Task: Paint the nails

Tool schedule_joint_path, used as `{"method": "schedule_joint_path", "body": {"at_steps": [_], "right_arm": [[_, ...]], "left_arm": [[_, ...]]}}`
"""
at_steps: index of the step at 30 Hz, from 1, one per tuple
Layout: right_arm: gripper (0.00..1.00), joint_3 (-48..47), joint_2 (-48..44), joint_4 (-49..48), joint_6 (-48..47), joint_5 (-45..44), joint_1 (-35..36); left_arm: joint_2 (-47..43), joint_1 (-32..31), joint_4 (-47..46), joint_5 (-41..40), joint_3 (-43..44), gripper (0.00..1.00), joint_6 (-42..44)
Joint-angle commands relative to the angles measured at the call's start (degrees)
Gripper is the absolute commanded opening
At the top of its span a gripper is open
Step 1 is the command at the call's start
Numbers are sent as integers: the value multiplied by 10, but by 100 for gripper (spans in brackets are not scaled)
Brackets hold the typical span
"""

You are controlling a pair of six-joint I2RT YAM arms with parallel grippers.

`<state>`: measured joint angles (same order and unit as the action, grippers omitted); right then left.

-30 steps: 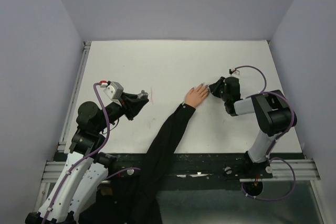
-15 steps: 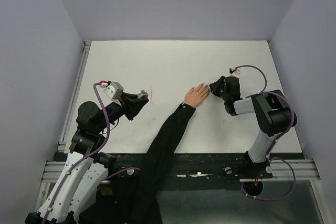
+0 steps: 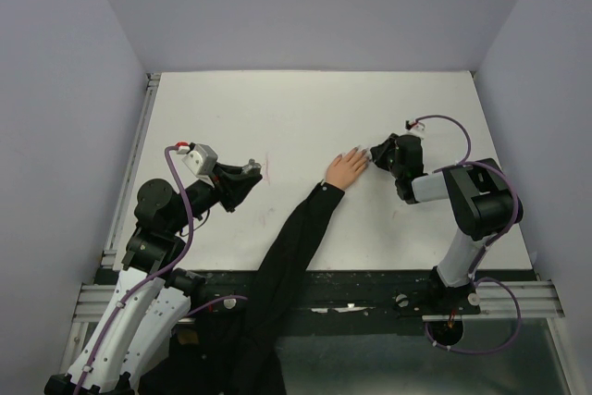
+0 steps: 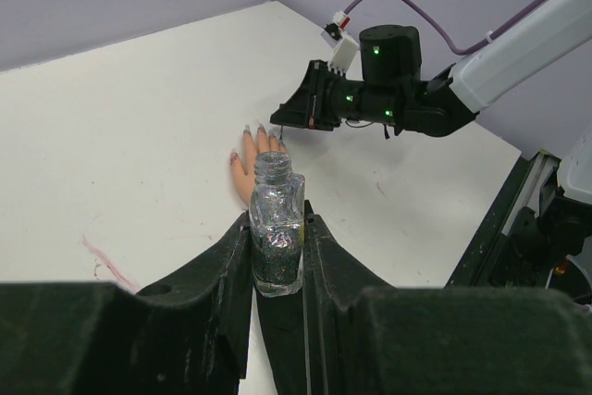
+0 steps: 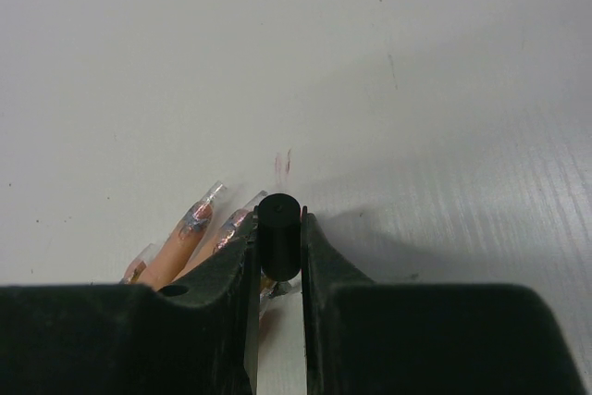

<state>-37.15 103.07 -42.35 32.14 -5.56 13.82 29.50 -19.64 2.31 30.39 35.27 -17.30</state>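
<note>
The pale peach fake hand (image 3: 345, 169) lies palm down mid-table on its long black sleeve (image 3: 294, 240). Its long clear nails (image 5: 200, 214) carry glittery purple patches. My right gripper (image 3: 376, 153) is shut on a black brush cap (image 5: 278, 238), held low right at the fingertips; the brush tip is hidden under the jaws. My left gripper (image 3: 248, 173) is shut on a small uncapped bottle of glittery polish (image 4: 275, 233), held upright left of the hand. The hand (image 4: 253, 162) and the right gripper (image 4: 310, 110) also show in the left wrist view.
A faint pink smear (image 3: 268, 166) marks the white table (image 3: 305, 108) near the left gripper. Another small pink mark (image 5: 285, 165) lies just beyond the fingertips. Grey walls close in the table at the left, back and right.
</note>
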Motion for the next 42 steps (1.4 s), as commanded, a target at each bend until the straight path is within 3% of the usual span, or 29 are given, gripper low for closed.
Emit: {"method": "schedule_joint_path", "body": {"at_steps": [1, 12, 18, 42], "right_arm": [[1, 11, -13, -34, 6, -28, 2], [1, 81, -45, -136, 12, -31, 2], [1, 93, -42, -172, -14, 34, 2], [1, 54, -1, -123, -3, 32, 1]], "left_arm": [[-8, -3, -13, -1, 18, 0, 8], [-15, -3, -11, -1, 17, 0, 8], [-17, -3, -12, -2, 17, 0, 8], [-12, -3, -13, 1, 17, 0, 8]]}}
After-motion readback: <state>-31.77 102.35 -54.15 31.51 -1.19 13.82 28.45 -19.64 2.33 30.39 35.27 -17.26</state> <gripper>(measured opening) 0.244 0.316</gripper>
